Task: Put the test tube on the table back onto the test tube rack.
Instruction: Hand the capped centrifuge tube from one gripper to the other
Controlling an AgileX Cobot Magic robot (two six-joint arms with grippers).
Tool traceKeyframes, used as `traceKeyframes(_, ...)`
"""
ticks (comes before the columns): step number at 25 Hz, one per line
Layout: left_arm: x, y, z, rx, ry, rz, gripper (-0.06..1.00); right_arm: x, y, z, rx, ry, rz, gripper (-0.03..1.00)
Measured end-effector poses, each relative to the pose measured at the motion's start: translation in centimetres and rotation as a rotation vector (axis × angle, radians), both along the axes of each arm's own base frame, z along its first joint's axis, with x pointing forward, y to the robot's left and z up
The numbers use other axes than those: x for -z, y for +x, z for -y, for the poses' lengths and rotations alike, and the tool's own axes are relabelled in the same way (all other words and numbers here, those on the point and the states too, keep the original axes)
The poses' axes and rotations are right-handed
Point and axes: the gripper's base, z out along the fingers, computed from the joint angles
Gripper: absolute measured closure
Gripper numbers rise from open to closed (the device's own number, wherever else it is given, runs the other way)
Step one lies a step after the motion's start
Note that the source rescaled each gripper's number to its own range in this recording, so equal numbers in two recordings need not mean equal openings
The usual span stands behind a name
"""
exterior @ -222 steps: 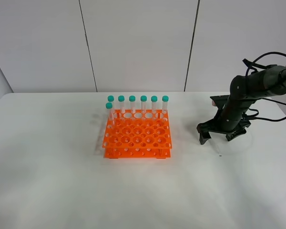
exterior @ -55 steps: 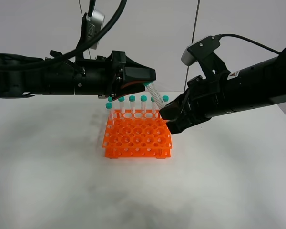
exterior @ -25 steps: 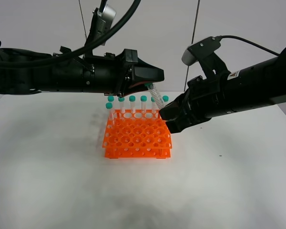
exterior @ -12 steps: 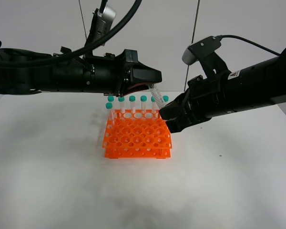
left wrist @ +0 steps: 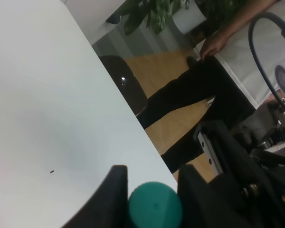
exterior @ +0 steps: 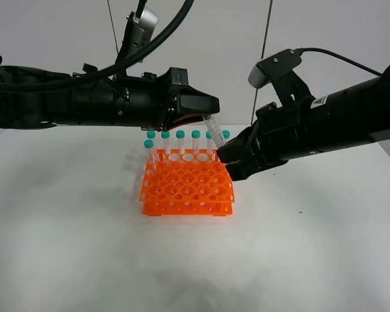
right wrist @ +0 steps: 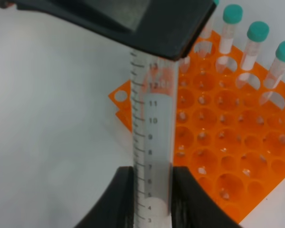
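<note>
Above the test tube rack the right claw pinched the test tube — left claw straddling its cap, grip impossible to tell.

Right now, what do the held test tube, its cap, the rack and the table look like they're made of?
The test tube looks like clear plastic, though it could be glass: see-through wall, printed graduations. Its cap is opaque teal, matte, likely plastic. The rack looks like bright orange moulded plastic with a slight sheen. The table is white and matte; material unclear.
</note>
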Motion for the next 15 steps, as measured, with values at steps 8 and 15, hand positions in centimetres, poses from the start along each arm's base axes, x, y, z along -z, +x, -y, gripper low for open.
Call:
traceKeyframes(8,-0.04,-0.05,0.04,0.005,-0.006,-0.002,0.93,0.04,-0.08,-0.01,-0.002,0.001,-0.011,0.28)
traceKeyframes(15,-0.04,-0.05,0.04,0.005,-0.007,-0.003,0.93,-0.82,-0.12,-0.25,-0.020,0.009,-0.035,-0.02)
